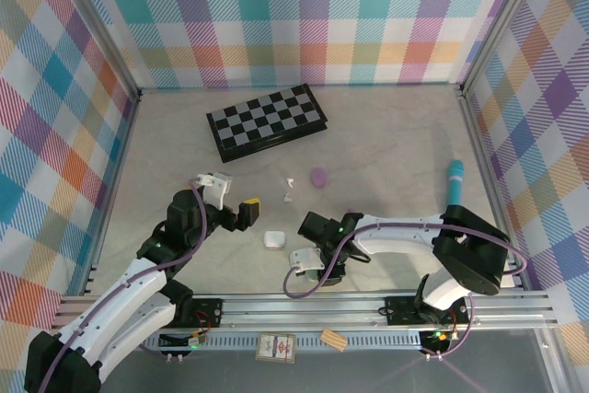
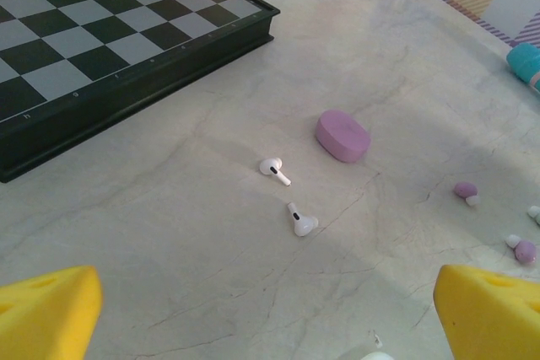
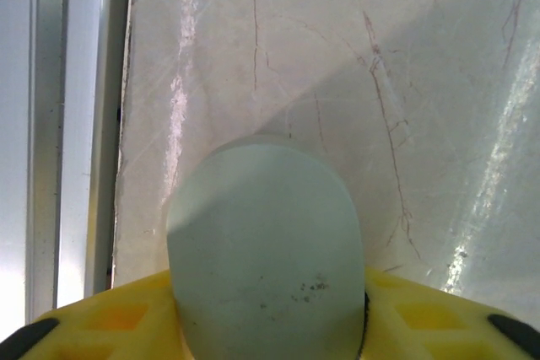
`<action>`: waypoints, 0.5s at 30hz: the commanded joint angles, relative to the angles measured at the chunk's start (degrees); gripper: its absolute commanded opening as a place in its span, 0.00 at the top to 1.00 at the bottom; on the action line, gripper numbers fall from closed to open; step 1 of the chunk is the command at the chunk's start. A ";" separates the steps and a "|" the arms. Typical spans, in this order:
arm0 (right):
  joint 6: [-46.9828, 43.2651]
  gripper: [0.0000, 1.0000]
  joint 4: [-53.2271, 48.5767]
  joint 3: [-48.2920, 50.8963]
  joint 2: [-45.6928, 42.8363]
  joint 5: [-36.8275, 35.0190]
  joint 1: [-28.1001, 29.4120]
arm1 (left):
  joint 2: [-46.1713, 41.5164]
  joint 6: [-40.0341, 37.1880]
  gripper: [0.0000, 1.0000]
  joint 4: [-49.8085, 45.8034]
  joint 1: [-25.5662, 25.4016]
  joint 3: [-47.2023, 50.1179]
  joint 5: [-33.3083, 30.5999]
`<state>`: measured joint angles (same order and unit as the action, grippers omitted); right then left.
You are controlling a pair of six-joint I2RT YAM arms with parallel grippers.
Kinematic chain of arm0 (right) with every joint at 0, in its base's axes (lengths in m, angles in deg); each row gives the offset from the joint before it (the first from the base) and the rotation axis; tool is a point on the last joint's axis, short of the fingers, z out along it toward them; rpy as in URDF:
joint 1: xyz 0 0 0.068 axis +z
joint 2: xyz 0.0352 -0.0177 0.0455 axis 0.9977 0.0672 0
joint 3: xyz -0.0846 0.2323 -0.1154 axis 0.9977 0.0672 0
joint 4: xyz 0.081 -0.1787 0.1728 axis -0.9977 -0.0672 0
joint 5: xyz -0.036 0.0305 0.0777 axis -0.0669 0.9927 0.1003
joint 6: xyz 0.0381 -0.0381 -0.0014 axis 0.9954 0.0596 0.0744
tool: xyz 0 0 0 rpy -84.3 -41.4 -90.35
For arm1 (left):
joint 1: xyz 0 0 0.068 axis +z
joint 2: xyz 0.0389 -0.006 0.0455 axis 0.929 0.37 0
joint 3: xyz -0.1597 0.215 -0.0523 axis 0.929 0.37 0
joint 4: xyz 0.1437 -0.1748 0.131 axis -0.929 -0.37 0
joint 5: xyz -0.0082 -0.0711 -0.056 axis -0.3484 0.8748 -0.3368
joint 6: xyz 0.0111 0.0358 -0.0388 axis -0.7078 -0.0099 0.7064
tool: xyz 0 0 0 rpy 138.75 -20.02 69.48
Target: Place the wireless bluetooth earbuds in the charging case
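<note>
white earbuds point(image 2: 274, 169): two glossy stemmed buds on their sides on the table, close together but apart, near the lilac case.
lilac case point(image 2: 342, 135): rounded pebble, lid shut, lying flat.
lilac earbuds point(image 2: 465, 191): two tiny white-tipped buds, apart, right of the lilac case.
white case point(image 1: 273, 238): small and rounded, near the front edge; lid state unclear.
mint-green case point(image 3: 266, 250): smooth dome with dark specks, between the right gripper's point(image 3: 268, 292) yellow fingers point(image 3: 422, 318).

Bright, diffuse light. Right wrist: glare streaks on tabletop point(image 3: 498, 149) at 3 and 10 o'clock; mint case point(image 3: 266, 250) at 6 soft-focus, shadowed at upper left. Left wrist: shadow band at 3 to 4.
</note>
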<state>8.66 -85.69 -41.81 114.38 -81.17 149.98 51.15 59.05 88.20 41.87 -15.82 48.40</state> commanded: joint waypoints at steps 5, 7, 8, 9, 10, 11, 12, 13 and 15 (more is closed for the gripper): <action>0.26 0.63 -3.23 -0.79 -2.58 2.21 -1.32 | 1.37 -1.49 0.00 3.32 0.41 -1.29 1.74; 1.14 0.64 -3.10 -1.06 -4.72 2.85 -2.97 | 2.22 -2.97 0.00 3.75 -0.03 -1.91 2.30; 1.50 0.65 -3.36 -1.34 -6.15 3.22 -4.06 | 2.81 -4.33 0.00 3.77 -0.54 -2.40 2.69; 1.80 0.66 -3.80 -1.82 -7.56 3.96 -5.57 | 3.39 -5.75 0.00 3.79 -1.08 -3.05 3.04; 2.06 0.67 -4.21 -2.39 -8.85 4.58 -6.87 | 3.99 -7.05 0.00 3.89 -1.47 -3.66 3.56; 2.18 0.67 -4.94 -3.12 -10.13 5.45 -8.51 | 4.86 -8.61 0.00 4.03 -1.85 -4.41 4.48; 2.25 0.67 -5.69 -3.98 -11.42 6.30 -10.16 | 5.82 -10.17 0.00 4.31 -2.19 -5.13 5.52; 2.35 0.68 -6.37 -4.92 -12.51 7.25 -11.71 | 6.75 -11.61 0.00 4.46 -2.55 -5.90 6.56; 2.27 0.71 -8.47 -7.50 -14.36 9.12 -14.93 | 8.93 -15.03 0.00 4.85 -3.39 -7.92 9.44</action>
<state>10.23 -90.76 -45.44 102.77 -76.93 138.02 58.38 50.64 90.10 39.62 -19.97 52.94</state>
